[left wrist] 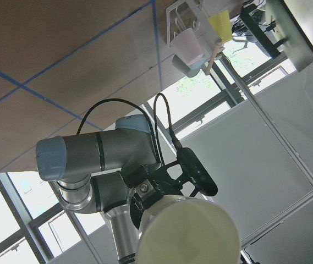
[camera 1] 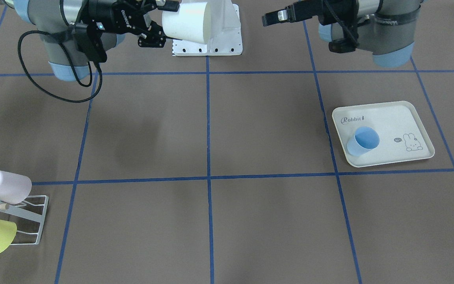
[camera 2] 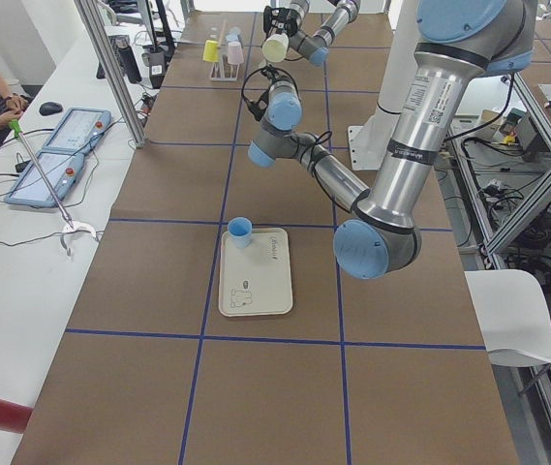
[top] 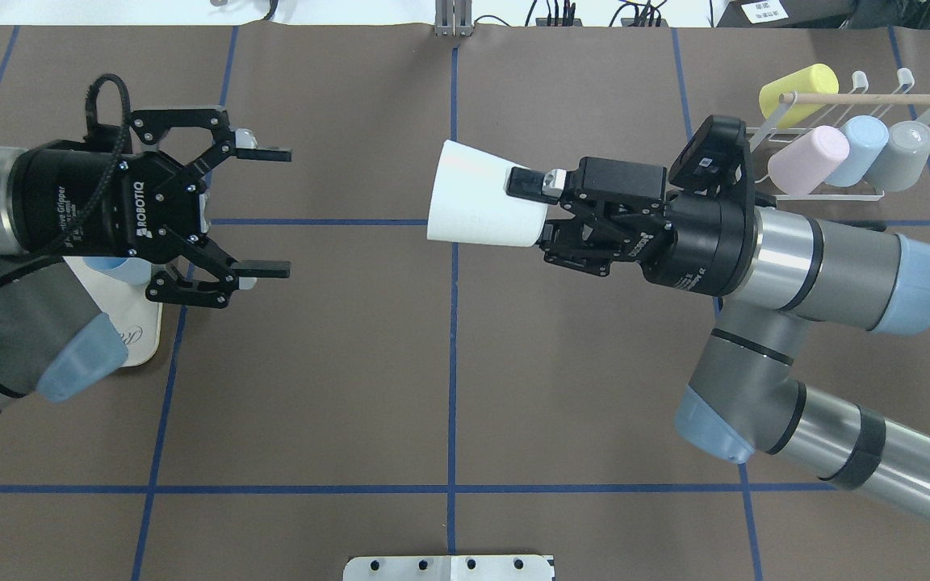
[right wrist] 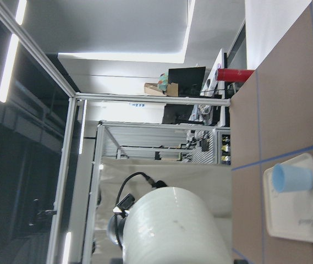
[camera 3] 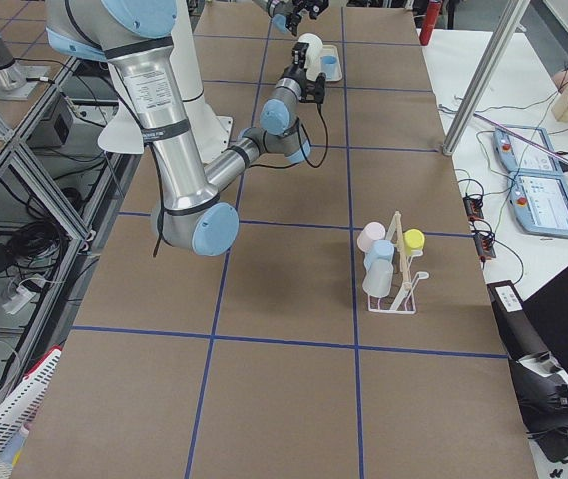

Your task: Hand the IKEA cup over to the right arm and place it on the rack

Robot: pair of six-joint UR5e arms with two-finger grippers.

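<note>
Overhead exterior view: the white cup [top: 477, 194] hangs on its side above the middle of the desk, mouth turned towards the left arm [top: 21, 323]. The right arm [top: 796, 250] has its jaws clamped on the cup's base end. The left arm's jaws are spread wide, hold nothing and stand well apart from the cup. I'd judge the hand-over done. What's left is carrying the cup to the rack [top: 824, 194], which already holds four cups.
</note>
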